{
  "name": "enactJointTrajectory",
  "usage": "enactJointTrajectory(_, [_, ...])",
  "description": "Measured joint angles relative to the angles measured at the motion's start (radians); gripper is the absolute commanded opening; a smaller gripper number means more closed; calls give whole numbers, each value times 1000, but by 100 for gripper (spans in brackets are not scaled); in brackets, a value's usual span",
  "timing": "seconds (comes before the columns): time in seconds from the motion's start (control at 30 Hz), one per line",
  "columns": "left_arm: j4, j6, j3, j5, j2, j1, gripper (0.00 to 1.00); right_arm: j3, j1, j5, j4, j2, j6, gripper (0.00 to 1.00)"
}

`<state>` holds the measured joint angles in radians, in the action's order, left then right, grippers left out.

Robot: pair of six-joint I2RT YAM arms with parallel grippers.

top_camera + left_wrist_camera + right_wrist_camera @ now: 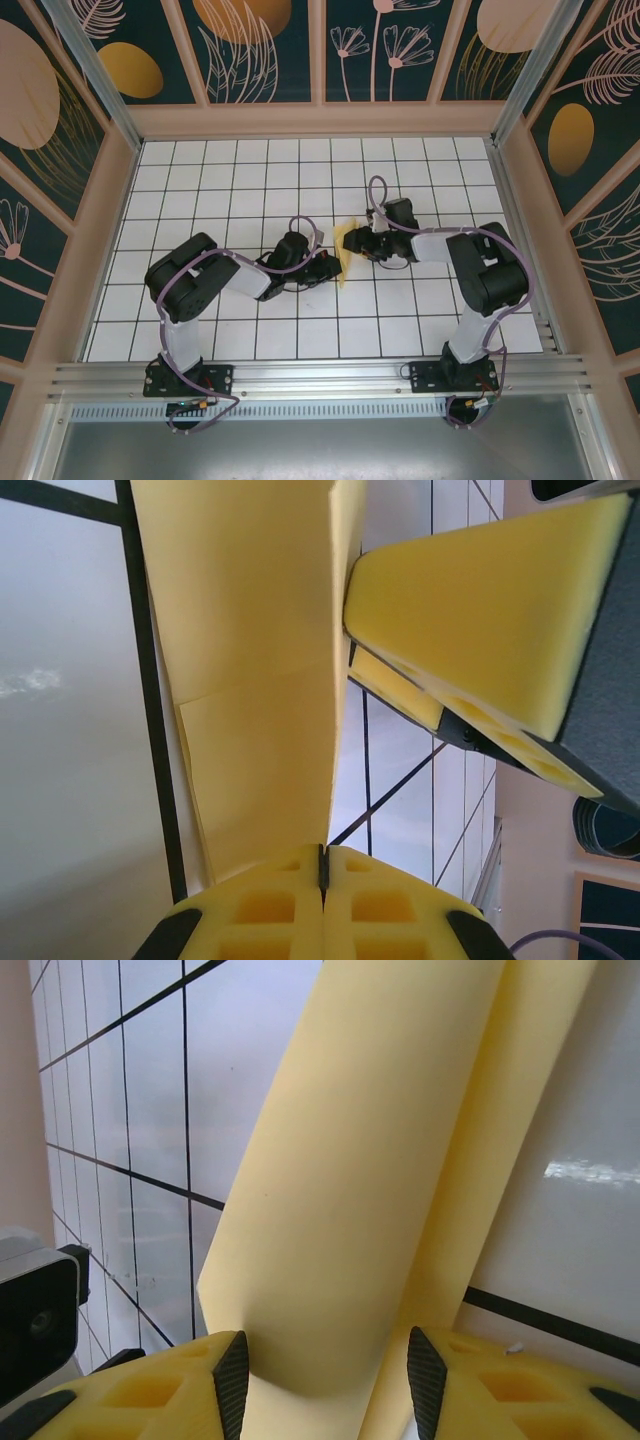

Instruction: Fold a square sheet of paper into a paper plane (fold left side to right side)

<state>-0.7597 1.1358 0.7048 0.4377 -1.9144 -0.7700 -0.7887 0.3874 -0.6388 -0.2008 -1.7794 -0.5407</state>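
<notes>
The square sheet of paper is a narrow yellow folded shape on the white grid table, between my two grippers. My left gripper meets it from the left. Its jaws are shut, and the bottom corner of a raised flap of the paper runs into their seam. My right gripper reaches in from the right and stands open. A curled-up flap of the paper rises between its dark pads, about filling the gap between them. One of its yellow fingers shows beside the raised edge in the left wrist view.
The white table with black grid lines stretches out around the paper. Patterned walls with pale wood frames close it in at the back and sides. An aluminium rail carries both arm bases at the near edge.
</notes>
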Motion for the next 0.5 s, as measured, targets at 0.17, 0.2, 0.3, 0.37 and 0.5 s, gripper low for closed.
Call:
enactJointTrajectory(0.17, [0, 0, 0, 0, 0, 0, 3, -11, 0, 8, 22, -5, 0, 47])
enactJointTrajectory(0.2, [0, 0, 0, 0, 0, 0, 6, -14, 1, 10, 25, -6, 0, 47])
enactJointTrajectory(0.3, [2, -1, 0, 0, 0, 5, 14, -16, 1, 10, 29, -8, 0, 47])
enactJointTrajectory(0.37, [9, -5, 0, 0, 2, 10, 19, -19, 1, 11, 33, -8, 0, 47])
enactJointTrajectory(0.5, [36, -14, 0, 0, 30, 24, 30, -23, 1, 10, 39, -11, 0, 47])
